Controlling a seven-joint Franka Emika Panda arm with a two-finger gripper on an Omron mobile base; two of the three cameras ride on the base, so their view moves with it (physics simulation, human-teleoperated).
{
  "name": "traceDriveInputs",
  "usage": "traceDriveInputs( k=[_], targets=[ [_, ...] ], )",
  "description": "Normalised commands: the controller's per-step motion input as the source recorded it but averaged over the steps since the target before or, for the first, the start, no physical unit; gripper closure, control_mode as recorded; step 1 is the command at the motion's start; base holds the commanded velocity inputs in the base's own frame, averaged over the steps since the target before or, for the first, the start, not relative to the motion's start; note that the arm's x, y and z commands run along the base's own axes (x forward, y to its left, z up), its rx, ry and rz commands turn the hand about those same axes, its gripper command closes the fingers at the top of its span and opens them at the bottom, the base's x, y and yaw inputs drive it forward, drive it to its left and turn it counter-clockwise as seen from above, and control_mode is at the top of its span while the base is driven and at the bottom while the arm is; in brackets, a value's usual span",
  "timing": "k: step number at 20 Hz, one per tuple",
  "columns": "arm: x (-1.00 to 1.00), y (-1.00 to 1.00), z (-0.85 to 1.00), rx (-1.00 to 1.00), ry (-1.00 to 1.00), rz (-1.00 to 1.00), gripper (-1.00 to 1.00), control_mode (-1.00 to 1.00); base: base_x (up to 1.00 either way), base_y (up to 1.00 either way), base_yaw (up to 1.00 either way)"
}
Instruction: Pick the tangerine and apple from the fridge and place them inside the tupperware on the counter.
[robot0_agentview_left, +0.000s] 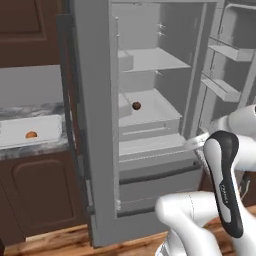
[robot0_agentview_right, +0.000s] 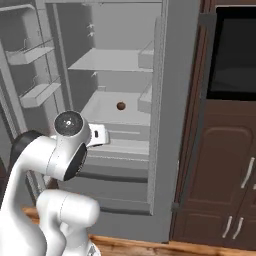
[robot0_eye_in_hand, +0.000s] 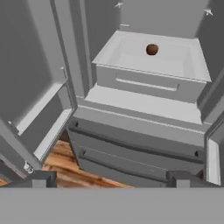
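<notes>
The fridge (robot0_agentview_left: 95, 125) stands open, both doors swung wide. The apple (robot0_agentview_left: 136, 105), a dark reddish-brown ball, lies alone in a pale shelf tray inside; it is also seen in the right base view (robot0_agentview_right: 120, 105) and in the hand view (robot0_eye_in_hand: 152, 49). The tangerine (robot0_agentview_left: 31, 134) rests inside the white tupperware (robot0_agentview_left: 50, 122) on the marbled counter (robot0_agentview_left: 30, 149), left of the fridge. My gripper (robot0_eye_in_hand: 113, 180) is open with nothing between its fingertips (robot0_eye_in_hand: 41, 179). It hovers in front of the fridge's lower shelves, well short of the apple and above its level.
Door bins (robot0_agentview_left: 225, 87) hang on the right fridge door. Closed grey drawers (robot0_eye_in_hand: 131, 153) fill the fridge's bottom. Dark brown cabinets (robot0_agentview_right: 225, 170) and a black oven window (robot0_agentview_right: 232, 55) stand to the fridge's right. A wooden floor (robot0_agentview_left: 50, 242) lies below.
</notes>
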Motion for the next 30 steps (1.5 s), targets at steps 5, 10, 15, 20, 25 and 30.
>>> traceDriveInputs(
  k=[5, 10, 15, 20, 25, 30],
  targets=[
    [0.00, 0.00, 0.00, 0.00, 0.00, 0.00, -1.00, 1.00, 0.64, -0.13, 0.09],
    [0.00, 0.00, 0.00, 0.00, 0.00, 0.00, -1.00, 1.00, 0.87, -0.13, 0.00],
    [0.31, 0.00, -0.18, 0.00, 0.00, 0.00, -1.00, -1.00, 0.44, 0.00, 0.00],
    [0.64, 0.00, -0.49, 0.00, 0.00, 0.00, -1.00, -1.00, 0.00, 0.00, 0.00],
    [0.75, 0.00, -0.23, 0.01, 0.01, 0.00, -1.00, -1.00, 0.00, 0.00, 0.00],
    [0.76, 0.00, -0.13, 0.03, 0.04, 0.00, -1.00, -1.00, 0.00, 0.00, 0.00]
  ],
)
